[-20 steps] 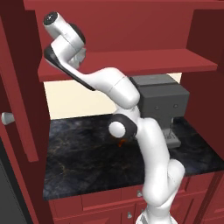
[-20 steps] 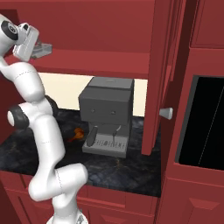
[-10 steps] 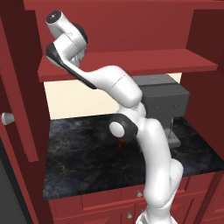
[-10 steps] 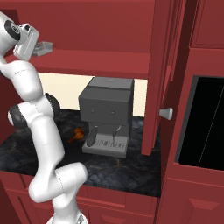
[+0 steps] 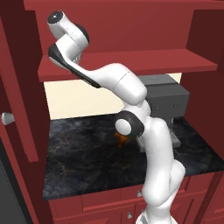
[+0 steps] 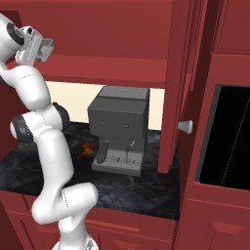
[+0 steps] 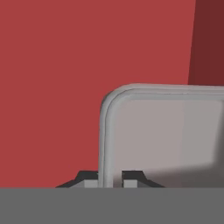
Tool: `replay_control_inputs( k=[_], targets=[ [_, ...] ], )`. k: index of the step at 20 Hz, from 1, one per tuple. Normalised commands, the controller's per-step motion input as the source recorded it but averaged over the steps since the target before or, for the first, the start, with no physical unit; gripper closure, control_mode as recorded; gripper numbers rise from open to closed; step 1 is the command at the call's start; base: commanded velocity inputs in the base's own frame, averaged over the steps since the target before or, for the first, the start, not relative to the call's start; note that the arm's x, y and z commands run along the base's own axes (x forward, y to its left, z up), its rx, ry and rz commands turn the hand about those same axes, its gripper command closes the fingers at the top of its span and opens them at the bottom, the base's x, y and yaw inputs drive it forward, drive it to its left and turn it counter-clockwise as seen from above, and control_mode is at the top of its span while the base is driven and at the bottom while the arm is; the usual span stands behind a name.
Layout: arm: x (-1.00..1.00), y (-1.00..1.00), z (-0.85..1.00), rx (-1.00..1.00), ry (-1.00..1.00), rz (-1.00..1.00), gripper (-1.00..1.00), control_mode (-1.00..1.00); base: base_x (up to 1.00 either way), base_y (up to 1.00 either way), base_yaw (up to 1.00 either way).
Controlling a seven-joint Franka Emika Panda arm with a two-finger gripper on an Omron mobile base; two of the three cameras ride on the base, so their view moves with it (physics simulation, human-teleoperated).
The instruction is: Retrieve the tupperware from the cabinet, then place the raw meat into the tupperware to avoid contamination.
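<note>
the tupperware (image 7: pixel 162 135) looks like translucent grey-white plastic, smooth and matt. under it the cabinet (image 5: pixel 131 61) shelf shows flat, matt red wood. below the cabinet, the counter (image 5: pixel 83 153) reads as dark polished stone with veins, and the machine (image 6: pixel 119 127) looks matt grey.

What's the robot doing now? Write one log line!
stage: fetch tub | gripper: fingertips astride tupperware rim, in cabinet | grip: unclear | raw meat: on counter, beside grey machine
</note>
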Motion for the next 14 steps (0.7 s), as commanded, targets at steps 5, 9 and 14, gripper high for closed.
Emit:
replay_control_inputs(
  k=[5,9,14],
  targets=[
    [0.0,0.05,0.0,-0.15,-0.09,0.0,1.0,-1.0,0.0,0.0,0.0],
    [-0.04,0.0,0.01,-0.14,-0.11,-0.01,1.0,-1.0,0.0,0.0,0.0],
    [-0.32,-0.02,0.03,-0.02,-0.06,0.0,1.0,-1.0,0.0,0.0,0.0]
  ],
)
